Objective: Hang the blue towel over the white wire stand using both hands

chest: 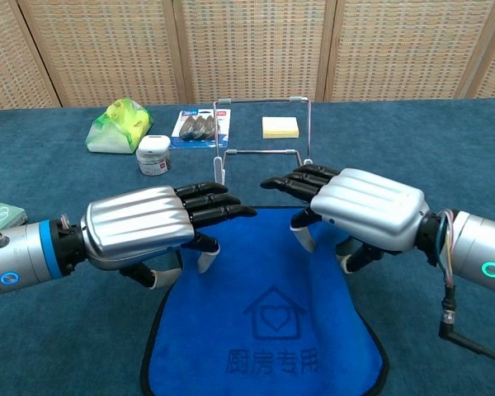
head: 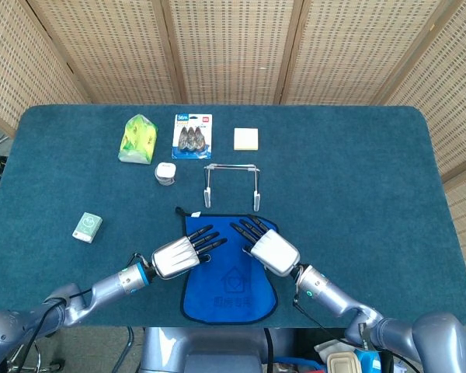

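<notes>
Towel: the blue towel [head: 229, 273] lies flat at the table's near edge, just before the wire stand [head: 231, 185].
Left hand [head: 179, 254]: fingers spread above the towel's far left corner, pinching its left edge between thumb and finger.
Right hand [head: 264, 247]: likewise at the right corner, pinching the right edge.
Risk: if you grip unevenly, the towel will skew and could tip the stand.

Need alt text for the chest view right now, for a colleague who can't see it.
Both hands, left hand and right hand, are palm-down over the far end of the flat blue towel; both pinch its side edges. The white wire stand stands just beyond.
</notes>
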### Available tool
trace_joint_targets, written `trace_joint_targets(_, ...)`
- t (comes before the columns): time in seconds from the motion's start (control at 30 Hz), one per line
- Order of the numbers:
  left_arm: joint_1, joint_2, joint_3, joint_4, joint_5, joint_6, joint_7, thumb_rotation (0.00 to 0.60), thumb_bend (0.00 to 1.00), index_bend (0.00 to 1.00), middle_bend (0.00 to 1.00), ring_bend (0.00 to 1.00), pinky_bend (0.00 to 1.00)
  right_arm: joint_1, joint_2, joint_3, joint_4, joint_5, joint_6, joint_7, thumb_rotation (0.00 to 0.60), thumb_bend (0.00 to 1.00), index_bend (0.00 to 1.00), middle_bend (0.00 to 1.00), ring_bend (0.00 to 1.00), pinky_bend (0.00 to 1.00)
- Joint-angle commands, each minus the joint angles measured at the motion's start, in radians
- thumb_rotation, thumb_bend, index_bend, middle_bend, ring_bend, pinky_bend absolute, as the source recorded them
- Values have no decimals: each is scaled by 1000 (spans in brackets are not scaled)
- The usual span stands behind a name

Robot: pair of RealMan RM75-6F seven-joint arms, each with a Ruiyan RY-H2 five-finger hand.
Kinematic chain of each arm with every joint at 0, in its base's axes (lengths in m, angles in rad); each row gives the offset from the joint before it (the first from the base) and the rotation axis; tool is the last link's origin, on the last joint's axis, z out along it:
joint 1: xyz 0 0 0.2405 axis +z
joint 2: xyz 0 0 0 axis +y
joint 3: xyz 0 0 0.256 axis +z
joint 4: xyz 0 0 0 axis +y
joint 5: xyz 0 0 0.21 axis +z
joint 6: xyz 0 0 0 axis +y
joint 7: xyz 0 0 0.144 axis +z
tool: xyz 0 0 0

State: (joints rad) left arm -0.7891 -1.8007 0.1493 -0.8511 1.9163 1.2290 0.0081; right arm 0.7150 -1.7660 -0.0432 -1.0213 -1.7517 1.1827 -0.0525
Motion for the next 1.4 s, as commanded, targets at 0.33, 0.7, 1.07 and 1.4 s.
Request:
trace_joint_targets(0.33, 10, -11, -6, 0, -35, 3, -23, 600, 509, 757, 0, 0, 0, 4, 5, 5, -13, 3, -2, -8, 600, 448, 565, 14, 0, 0)
trace_joint_targets(0.7, 45, -8, -42, 23, -49, 147, -64, 600, 518, 847, 0, 0, 0, 4, 50, 24, -84, -22, 63, -34, 600, 465, 572, 15, 0, 0)
trace_joint_targets(1.07, 49, 38, -122, -28, -82, 257, -31, 600, 518, 846, 0, 0, 0, 34, 165, 116, -298, 15, 52, -167, 600, 467, 577, 15, 0, 0)
trace_joint_targets(1.4, -12, 94, -235, -215, -139, 216, 79, 600, 518, 847, 0, 0, 0, 88, 276, 272, -477, 153, -27, -270, 600, 466, 579, 15, 0, 0)
